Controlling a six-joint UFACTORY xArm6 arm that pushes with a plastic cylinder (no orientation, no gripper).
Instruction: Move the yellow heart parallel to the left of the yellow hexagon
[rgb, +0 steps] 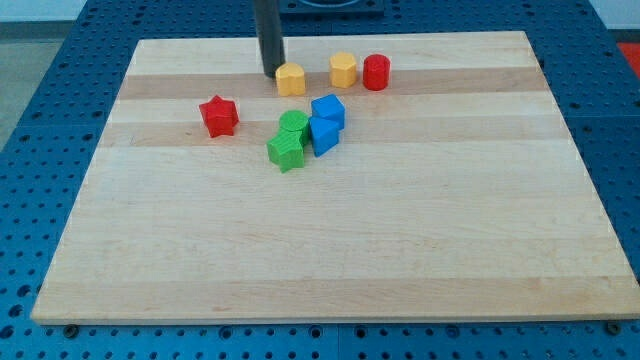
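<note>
The yellow heart (291, 79) lies near the view's top, a little left of centre. The yellow hexagon (344, 70) lies to its right, slightly higher, with a small gap between them. My tip (271, 75) rests on the board just left of the yellow heart, close to or touching its left side. The dark rod rises from there out of the view's top.
A red cylinder (376, 72) sits right of the yellow hexagon. A red star (219, 116) lies at the left. Two blue blocks (327, 110) (324, 134) and two green blocks (294, 126) (286, 151) cluster below the heart. The wooden board (330, 250) lies on a blue perforated table.
</note>
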